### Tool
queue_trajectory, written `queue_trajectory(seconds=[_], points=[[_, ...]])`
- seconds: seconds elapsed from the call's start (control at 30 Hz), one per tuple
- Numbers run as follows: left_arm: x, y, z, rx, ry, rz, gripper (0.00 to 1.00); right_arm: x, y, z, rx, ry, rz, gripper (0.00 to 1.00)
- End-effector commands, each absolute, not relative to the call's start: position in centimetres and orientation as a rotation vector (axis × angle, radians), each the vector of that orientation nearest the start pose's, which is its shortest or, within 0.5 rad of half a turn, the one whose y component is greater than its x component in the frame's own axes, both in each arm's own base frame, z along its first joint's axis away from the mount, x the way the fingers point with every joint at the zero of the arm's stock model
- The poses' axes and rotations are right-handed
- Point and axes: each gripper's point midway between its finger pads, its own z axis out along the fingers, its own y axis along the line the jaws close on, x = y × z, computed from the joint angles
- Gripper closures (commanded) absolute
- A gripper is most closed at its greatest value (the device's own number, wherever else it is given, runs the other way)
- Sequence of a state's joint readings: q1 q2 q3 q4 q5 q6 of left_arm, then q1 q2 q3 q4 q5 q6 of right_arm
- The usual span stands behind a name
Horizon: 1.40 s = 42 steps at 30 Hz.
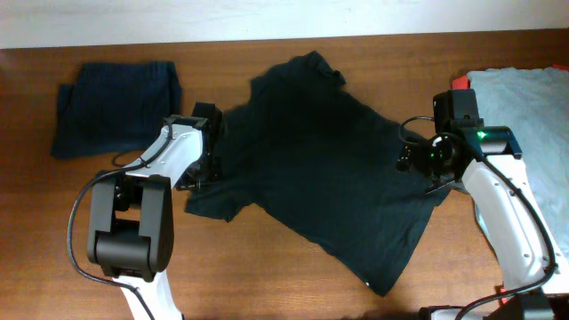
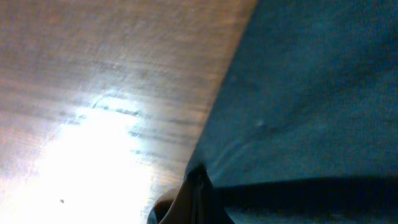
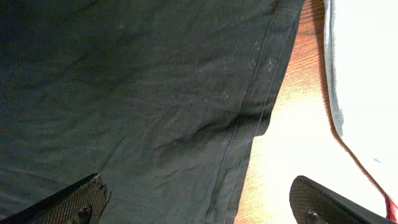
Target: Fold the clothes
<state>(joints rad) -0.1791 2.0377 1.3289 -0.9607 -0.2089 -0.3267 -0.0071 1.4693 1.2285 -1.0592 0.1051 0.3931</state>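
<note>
Overhead alone shows the navy garment (image 1: 116,107) near the black T-shirt (image 1: 329,169).

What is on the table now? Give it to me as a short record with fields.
main garment: black T-shirt, spread out unfolded, mid-table
left tool: shut, pinching the shirt's edge
right tool: open, over the shirt's opposite hem
far left: navy garment, folded
far right: light grey-blue garment, red garment showing at its edge
surface: wooden table
</note>
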Motion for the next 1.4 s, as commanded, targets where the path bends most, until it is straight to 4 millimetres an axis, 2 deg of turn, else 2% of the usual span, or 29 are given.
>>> queue_trajectory(seconds=[0.0,0.2,0.37,0.5,0.63,0.73,0.87,0.9,0.97,1.03,1.07,1.17,1.3,1.37], points=[[27.9,-0.4,-4.5,-0.412,3.336,0.535,1.0,31.4,-2.4,14.6,0.601,2.77,-0.083,0.01],[26.4,-0.2,-3.9,-0.441,3.387,0.584,1.0,31.4,-2.4,14.6,0.601,2.77,-0.083,0.01],[27.1,-0.3,-2.0,-0.445,3.34,0.548,1.0,31.4,-2.4,14.6,0.601,2.77,-0.083,0.01],[29.2,-0.6,1.3,-0.454,3.217,0.459,1.0,31.4,-2.4,14.6,0.601,2.77,-0.083,0.01],[31.9,-1.1,6.0,-0.461,3.042,0.343,1.0,31.4,-2.4,14.6,0.601,2.77,-0.084,0.01],[34.7,-1.7,9.4,-0.432,2.884,0.23,0.99,31.4,-2.4,14.6,0.601,2.77,-0.083,0.01],[38.7,-5.0,12.6,-0.157,2.724,-0.038,0.84,31.4,-2.4,14.6,0.601,2.77,-0.083,0.01],[40.1,-5.5,13.4,-0.144,2.656,-0.075,0.77,31.4,-2.4,14.6,0.601,2.77,-0.083,0.01],[41.3,-5.6,13.9,-0.145,2.603,-0.081,0.7,31.4,-2.4,14.6,0.601,2.77,-0.083,0.01],[42.4,-5.7,14.5,-0.146,2.553,-0.09,0.53,31.4,-2.4,14.6,0.601,2.77,-0.083,0.01],[42.9,-5.7,14.8,-0.147,2.53,-0.09,0.42,31.4,-2.4,14.6,0.601,2.77,-0.083,0.01],[43.9,-5.8,15.6,-0.148,2.479,-0.099,0.01,31.4,-2.4,14.6,0.601,2.77,-0.083,0.01],[44.0,-5.8,15.7,-0.148,2.474,-0.101,0.01,31.6,-2.4,14.7,0.6,2.763,-0.081,0.01],[44.0,-5.8,15.7,-0.148,2.473,-0.101,0.01,32.9,-2.4,15.1,0.593,2.711,-0.064,0.01]])
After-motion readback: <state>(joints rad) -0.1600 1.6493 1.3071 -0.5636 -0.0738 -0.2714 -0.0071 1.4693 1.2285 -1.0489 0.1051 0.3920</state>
